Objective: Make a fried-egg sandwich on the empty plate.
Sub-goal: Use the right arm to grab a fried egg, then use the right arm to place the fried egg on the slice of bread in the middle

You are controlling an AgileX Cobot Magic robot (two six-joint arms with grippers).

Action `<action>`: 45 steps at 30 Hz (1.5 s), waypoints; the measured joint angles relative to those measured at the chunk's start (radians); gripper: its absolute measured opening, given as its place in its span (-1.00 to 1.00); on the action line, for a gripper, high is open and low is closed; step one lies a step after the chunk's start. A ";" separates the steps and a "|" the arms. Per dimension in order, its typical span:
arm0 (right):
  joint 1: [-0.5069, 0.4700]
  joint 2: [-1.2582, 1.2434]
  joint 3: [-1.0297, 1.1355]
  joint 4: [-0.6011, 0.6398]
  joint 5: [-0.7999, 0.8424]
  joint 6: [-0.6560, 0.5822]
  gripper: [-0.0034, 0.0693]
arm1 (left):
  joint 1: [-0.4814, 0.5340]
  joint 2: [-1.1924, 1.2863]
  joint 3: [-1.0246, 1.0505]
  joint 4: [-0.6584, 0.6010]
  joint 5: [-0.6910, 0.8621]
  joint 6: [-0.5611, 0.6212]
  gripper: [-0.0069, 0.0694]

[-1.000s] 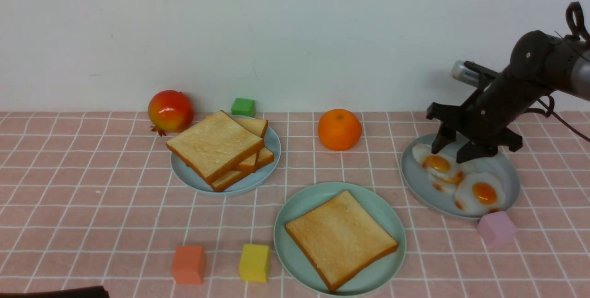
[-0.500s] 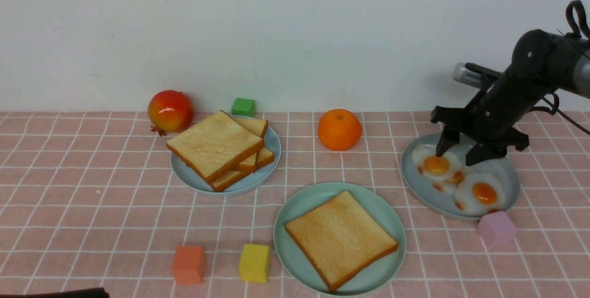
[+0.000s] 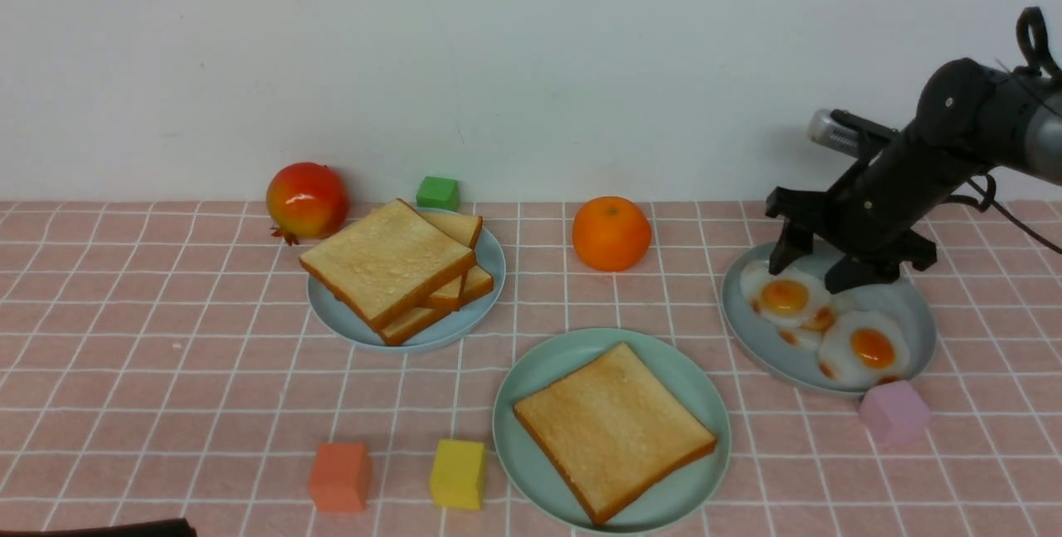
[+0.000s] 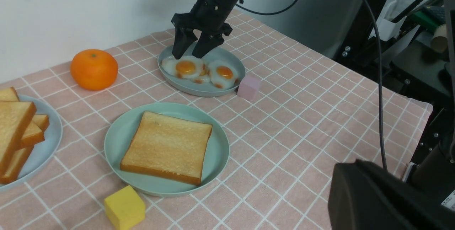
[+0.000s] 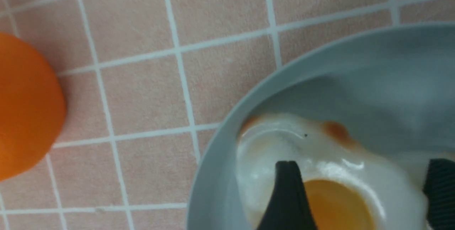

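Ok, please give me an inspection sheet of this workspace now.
Surface: pink checked cloth, no spill seen.
Job's things: one toast slice on the mint-green plate, no egg yet; toast stack on the pale blue plate; fried eggs on the grey-blue plate.
Clutter: pomegranate, orange, green block, coral block, yellow block, pink block.
Grippers: right gripper open over one egg, gripping nothing; left gripper shut, fingertips unseen.
Cables: black cable hangs at the right side.
Surroundings: white wall behind; dark frame at the right side.
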 joint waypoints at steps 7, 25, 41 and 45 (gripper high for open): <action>0.000 0.001 -0.004 0.012 0.002 -0.041 0.45 | 0.000 0.000 0.000 0.000 0.001 0.000 -0.79; -0.001 -0.057 -0.004 -0.048 0.005 -0.067 -0.68 | 0.000 0.000 0.000 0.001 0.002 0.000 -0.79; -0.002 -0.203 0.003 -0.071 0.143 -0.138 -0.74 | 0.000 0.000 0.000 0.008 0.002 0.001 -0.79; -0.002 -0.308 0.044 -0.072 0.161 -0.145 -0.74 | 0.000 0.000 0.000 0.013 0.002 0.001 -0.79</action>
